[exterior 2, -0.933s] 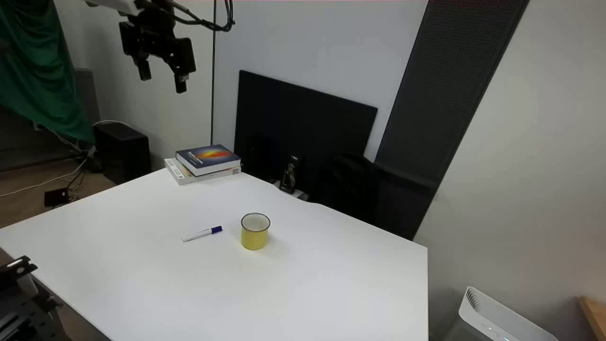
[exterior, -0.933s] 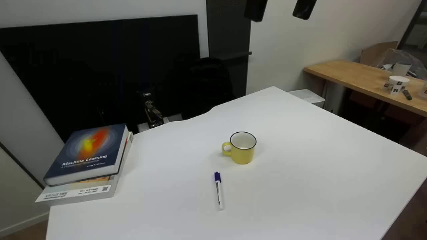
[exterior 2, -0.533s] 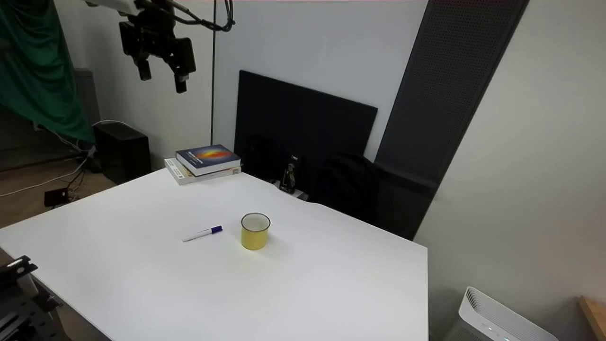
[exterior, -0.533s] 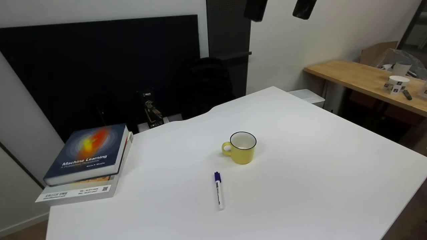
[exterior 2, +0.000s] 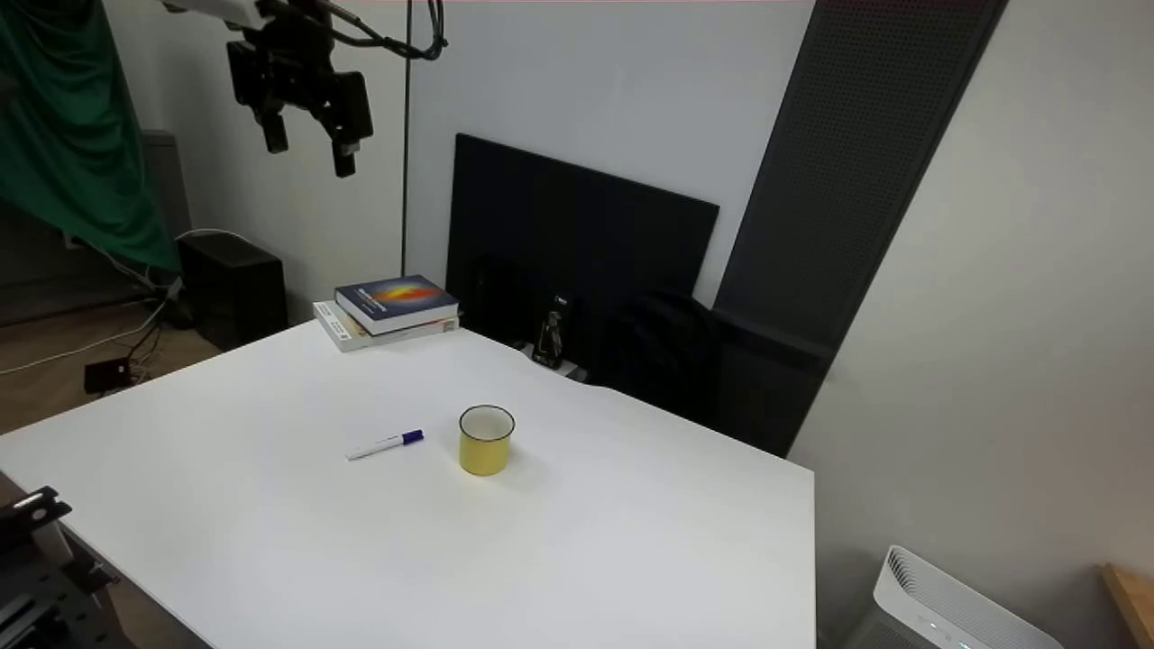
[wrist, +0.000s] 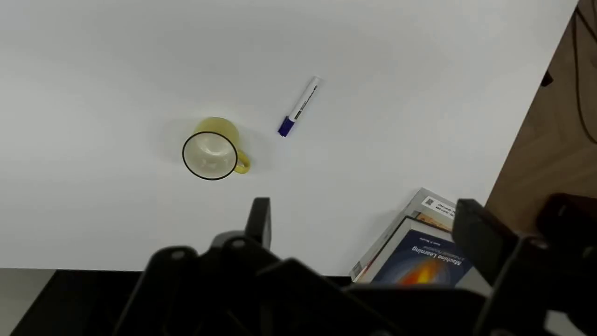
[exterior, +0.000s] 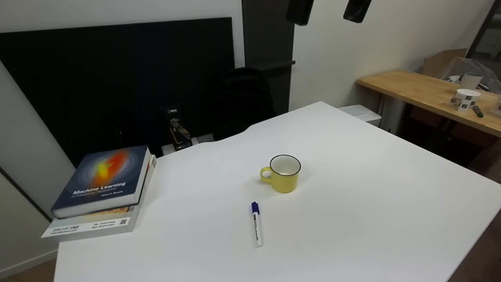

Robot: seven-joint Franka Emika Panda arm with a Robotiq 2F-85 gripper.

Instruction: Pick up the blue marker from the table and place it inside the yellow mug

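Note:
The blue marker [exterior: 256, 227] lies flat on the white table [exterior: 352, 227], white barrel with a blue-purple cap. It also shows in an exterior view [exterior 2: 383, 445] and in the wrist view [wrist: 301, 106]. Its cap end points toward the yellow mug [exterior: 284, 182], which stands upright a short way off, apart from it. The mug also shows in an exterior view [exterior 2: 485, 456], its handle hidden there, and in the wrist view [wrist: 219, 128]. My gripper [exterior 2: 310, 162] is high above the table, open with nothing between its fingers. The wrist view shows its fingers [wrist: 365, 203] wide apart.
Two stacked books [exterior: 100, 184] lie at a table corner; they also show in an exterior view [exterior 2: 392, 306] and below the fingers in the wrist view [wrist: 419, 252]. A black monitor [exterior 2: 577, 243] stands beyond the table edge. A wooden desk [exterior: 430, 92] with cups stands farther off.

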